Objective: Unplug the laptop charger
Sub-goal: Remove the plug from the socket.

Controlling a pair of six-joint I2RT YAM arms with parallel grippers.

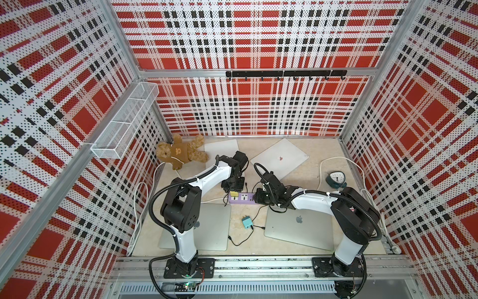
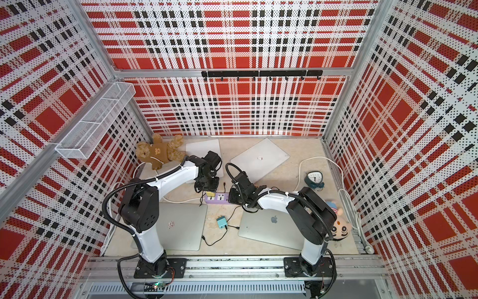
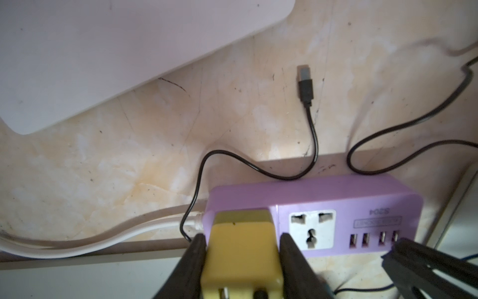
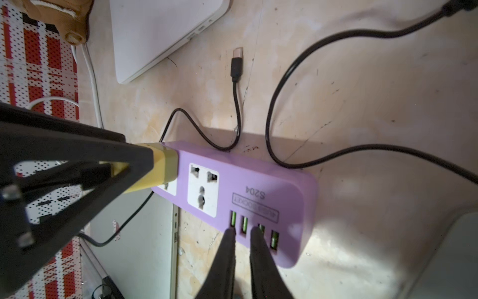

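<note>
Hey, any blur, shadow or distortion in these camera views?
Left wrist view: the yellow charger and the left fingers on it are soft, too close for focus. Right wrist view: the label on the power strip is sharp, shadow behind it. Both top views: wide-angle bending of the walls.

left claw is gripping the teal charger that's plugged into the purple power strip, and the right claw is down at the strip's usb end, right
Wrong colour: the left claw grips the yellow charger plugged into the purple power strip, as the left wrist view shows. The teal charger lies loose on the table. The right claw is at the strip's USB end.
</note>
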